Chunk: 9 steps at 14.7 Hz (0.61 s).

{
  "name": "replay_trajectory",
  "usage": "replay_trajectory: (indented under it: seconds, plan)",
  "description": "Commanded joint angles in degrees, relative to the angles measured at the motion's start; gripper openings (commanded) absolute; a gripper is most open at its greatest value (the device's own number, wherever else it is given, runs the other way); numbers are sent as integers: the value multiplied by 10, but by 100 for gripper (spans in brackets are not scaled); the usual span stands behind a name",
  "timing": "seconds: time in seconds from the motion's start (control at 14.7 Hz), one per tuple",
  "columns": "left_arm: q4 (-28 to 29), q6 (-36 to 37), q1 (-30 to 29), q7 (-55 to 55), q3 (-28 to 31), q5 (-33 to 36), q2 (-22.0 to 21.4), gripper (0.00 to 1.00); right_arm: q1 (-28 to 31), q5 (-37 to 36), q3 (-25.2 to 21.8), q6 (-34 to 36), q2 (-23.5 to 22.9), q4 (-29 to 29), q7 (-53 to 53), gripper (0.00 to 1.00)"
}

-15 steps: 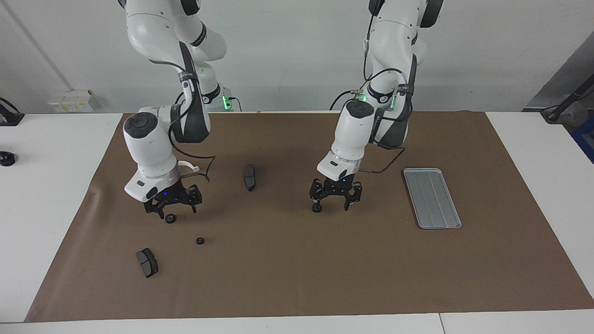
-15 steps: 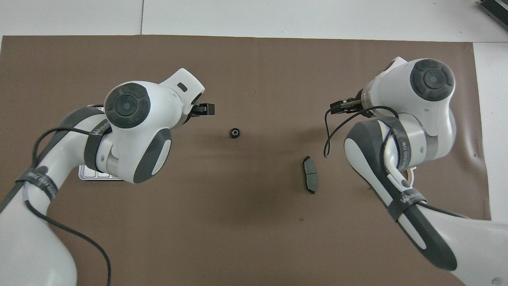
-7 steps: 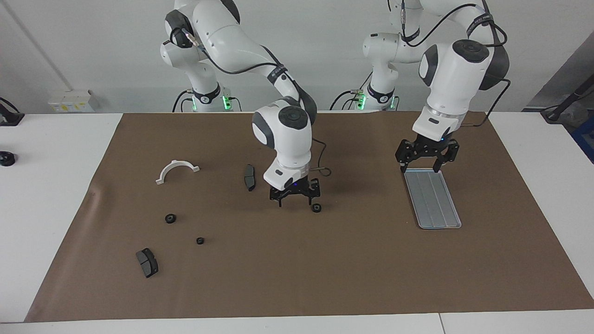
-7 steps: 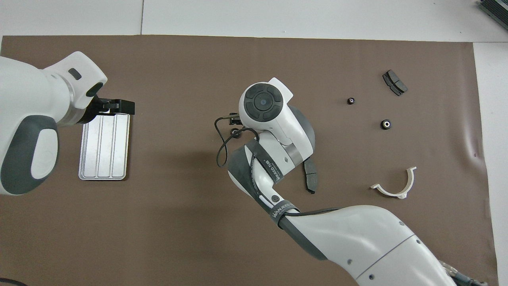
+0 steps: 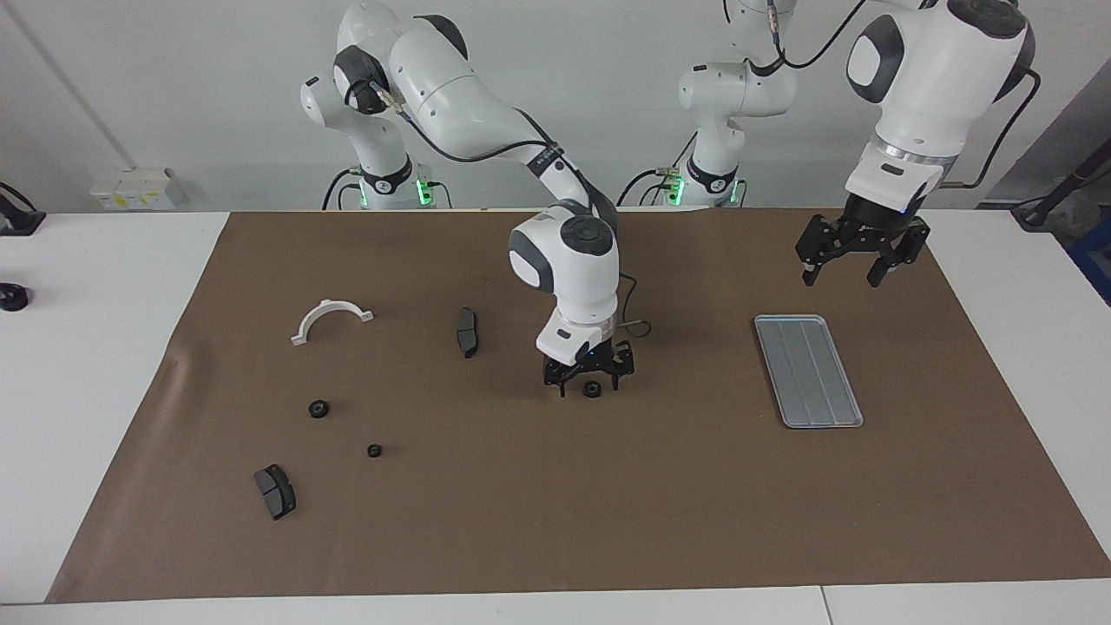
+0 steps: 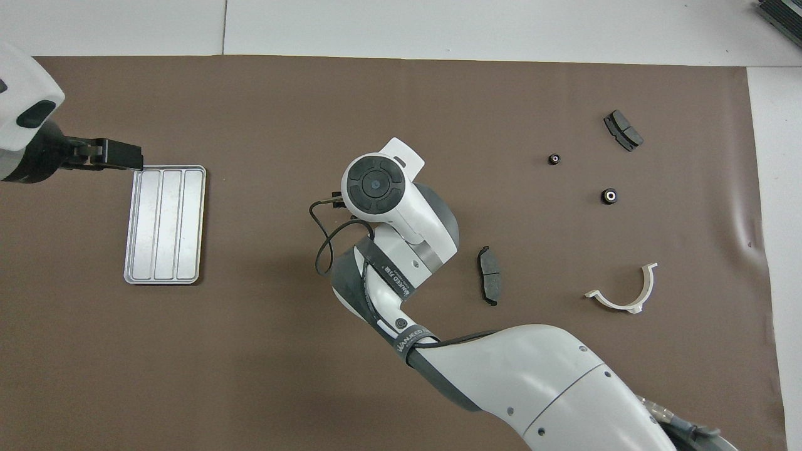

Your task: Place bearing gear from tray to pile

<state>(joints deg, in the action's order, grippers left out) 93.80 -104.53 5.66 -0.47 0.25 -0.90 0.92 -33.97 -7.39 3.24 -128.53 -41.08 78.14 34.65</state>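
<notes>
Your right gripper point(image 5: 590, 380) has dropped open astride the mid-bench gear point(image 5: 593, 389) for pickup; your left gripper point(image 5: 854, 257), open, empty, has risen off the tray point(image 5: 785, 330).

The flat silver-grey ridged metal tray point(image 5: 808, 371) lies on the brown mat point(image 5: 555, 521) toward the left arm's end of the bench. One small black bearing gear point(image 5: 592, 390) sits mid-mat. Toward the right arm's end lie a white half-ring bracket point(image 5: 331, 320), two dark grey curved brake pads point(image 5: 467, 331) point(image 5: 275, 491), and two more small black gears point(image 5: 318, 409) point(image 5: 374, 450) between the bracket and the pad nearest the bench's front edge.
</notes>
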Motion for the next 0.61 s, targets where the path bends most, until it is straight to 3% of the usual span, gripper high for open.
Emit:
replay_trajectory:
  seconds: [0.0,0.2,0.34,0.55]
  plan:
    - [-83,74,-26,34,-3,-8,42,100,-3,-25,-1,-10,-17,-4,12,100]
    - [-90,90,-39,68,-3,-5,41,100,-3,-42,0,-4,-12,14,11,100]
    - [-72,117,-40,69,-3,-9,25,100,-4,-41,0,-3,-11,17,11,82]
    - [-9,138,-41,70,-2,-9,-32,100,-3,-43,0,-3,-10,25,6,79]
